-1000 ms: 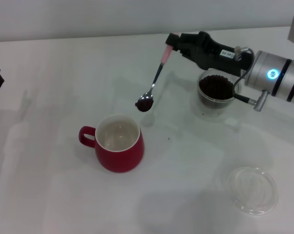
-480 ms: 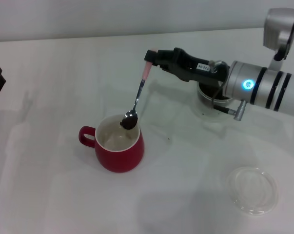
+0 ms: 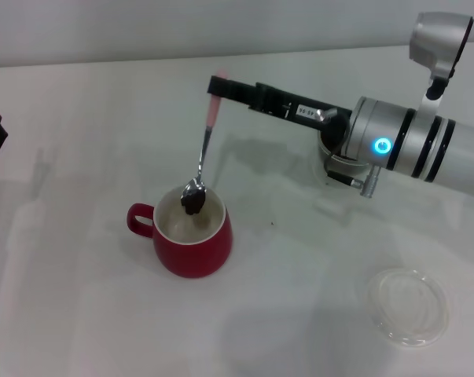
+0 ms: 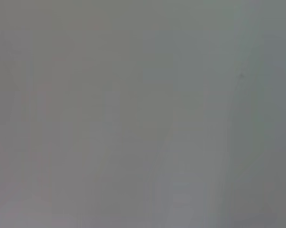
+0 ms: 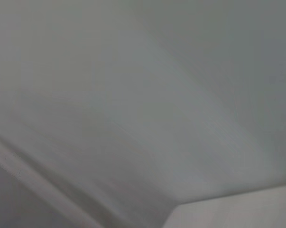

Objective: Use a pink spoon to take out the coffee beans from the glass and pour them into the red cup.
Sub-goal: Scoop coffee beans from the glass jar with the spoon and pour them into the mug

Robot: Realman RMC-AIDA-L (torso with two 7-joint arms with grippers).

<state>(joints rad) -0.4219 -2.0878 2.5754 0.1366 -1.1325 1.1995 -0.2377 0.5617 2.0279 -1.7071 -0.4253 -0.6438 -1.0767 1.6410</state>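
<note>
My right gripper (image 3: 218, 86) fingers pinch the pink spoon (image 3: 203, 149) — coffee beans (image 3: 192, 202) over the red cup (image 3: 191, 240); left fingers — can't tell

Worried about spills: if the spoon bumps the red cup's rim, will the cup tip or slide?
Probably neither. The red cup looks thick, squat and wide, so likely heavy and stable. Its glossy base may slide slightly on the smooth table. The right gripper holds the spoon over it.

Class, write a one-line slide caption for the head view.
Right claw holds the pink spoon, tipping coffee beans into the red cup.
</note>
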